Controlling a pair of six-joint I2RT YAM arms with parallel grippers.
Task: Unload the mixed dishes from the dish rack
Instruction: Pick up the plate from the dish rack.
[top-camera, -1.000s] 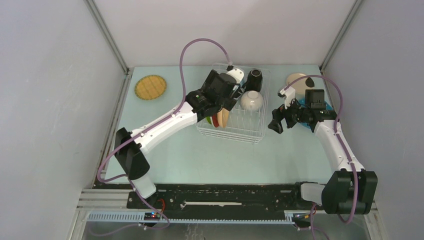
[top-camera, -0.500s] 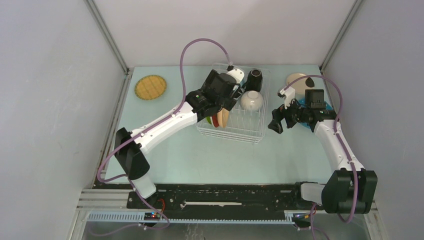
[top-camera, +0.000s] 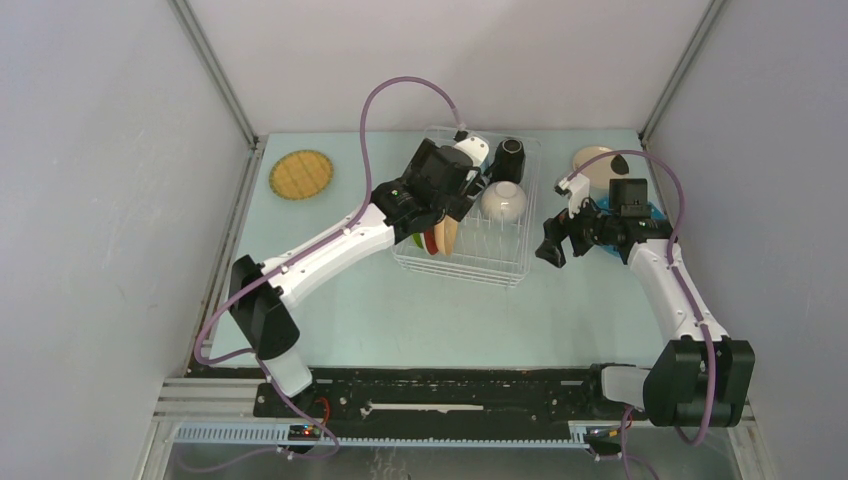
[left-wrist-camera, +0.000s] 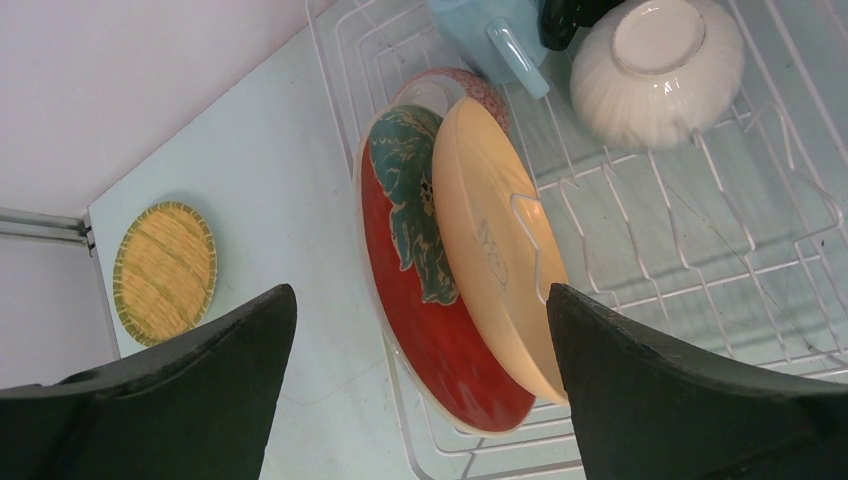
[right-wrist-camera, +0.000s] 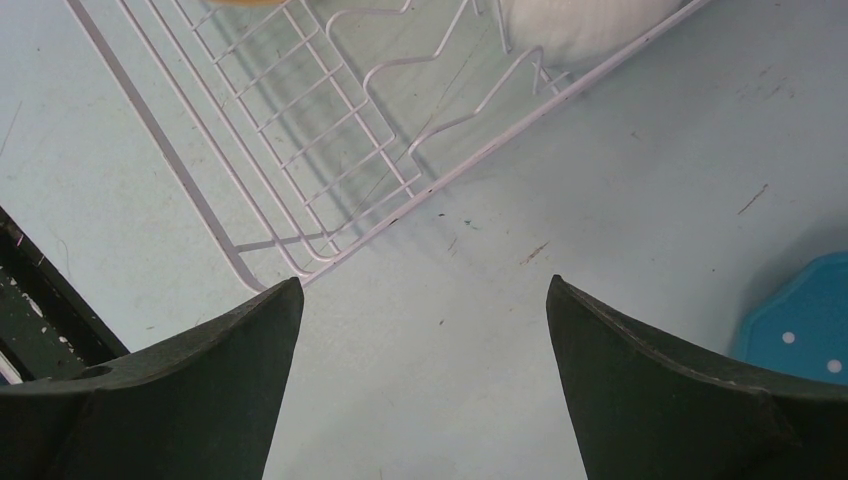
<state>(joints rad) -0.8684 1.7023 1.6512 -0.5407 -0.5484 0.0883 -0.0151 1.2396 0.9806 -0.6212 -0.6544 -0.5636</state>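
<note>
Little has changed over the last second: the right gripper (top-camera: 548, 248) has stayed still beside the dish rack (top-camera: 505, 272), and the left arm has held its place over the rack's left side. The left gripper (left-wrist-camera: 420, 300), jaws spread wide and holding nothing, hangs above two plates standing on edge there, a red floral plate (left-wrist-camera: 395, 250) and a cream plate (left-wrist-camera: 495, 270) close against it. Farther back in the rack sit a speckled bowl (left-wrist-camera: 440, 85), a light-blue cup (left-wrist-camera: 490, 30), an upturned white bowl (left-wrist-camera: 655, 65) and a black mug (top-camera: 511, 152). Out on the table (right-wrist-camera: 620, 150) lie a yellow woven plate (top-camera: 301, 174) at far left and a blue dotted plate (right-wrist-camera: 805, 330) at right. The right gripper, also spread and empty, hovers over bare table just right of the rack's near right corner. The step in hand looks like lifting one standing plate. It would go best with one finger slipped between the two plates and the other outside, closing on a single rim. The plate should then be drawn straight up clear of the tines before swinging away.
</note>
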